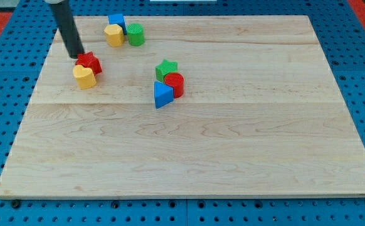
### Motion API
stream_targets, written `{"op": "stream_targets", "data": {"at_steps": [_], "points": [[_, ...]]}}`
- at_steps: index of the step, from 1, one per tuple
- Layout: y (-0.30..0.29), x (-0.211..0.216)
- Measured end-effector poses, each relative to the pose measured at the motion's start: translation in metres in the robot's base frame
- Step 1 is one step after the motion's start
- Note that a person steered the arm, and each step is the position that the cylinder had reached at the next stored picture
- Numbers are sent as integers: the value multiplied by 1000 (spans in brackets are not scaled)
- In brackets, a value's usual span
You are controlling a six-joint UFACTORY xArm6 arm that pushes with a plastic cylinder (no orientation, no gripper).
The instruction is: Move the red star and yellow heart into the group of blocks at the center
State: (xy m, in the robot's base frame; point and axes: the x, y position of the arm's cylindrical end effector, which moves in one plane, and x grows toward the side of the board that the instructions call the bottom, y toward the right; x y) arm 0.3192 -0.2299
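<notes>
Touching the red star (89, 62) from the view's top left, our rod, my tip (79, 58), grips nothing. We see the yellow heart (84, 76) touching the star.

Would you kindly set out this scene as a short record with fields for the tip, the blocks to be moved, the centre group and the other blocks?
tip: my tip at the red star's upper-left edge, seemingly touching
to move: red star and yellow heart, touching, at the board's upper left
centre group: green star, red cylinder, blue triangle, clustered
gap: bare wooden board separates the pair from the centre group
other blocks: blue block, yellow block, green cylinder, near the view's top
</notes>
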Motion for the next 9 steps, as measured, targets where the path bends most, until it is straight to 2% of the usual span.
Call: {"op": "stream_targets", "data": {"at_steps": [1,2,3,4,5,6,8,9], "points": [[25,34],[81,64],[117,79],[63,75],[57,39],[81,26],[132,67],[124,70]]}}
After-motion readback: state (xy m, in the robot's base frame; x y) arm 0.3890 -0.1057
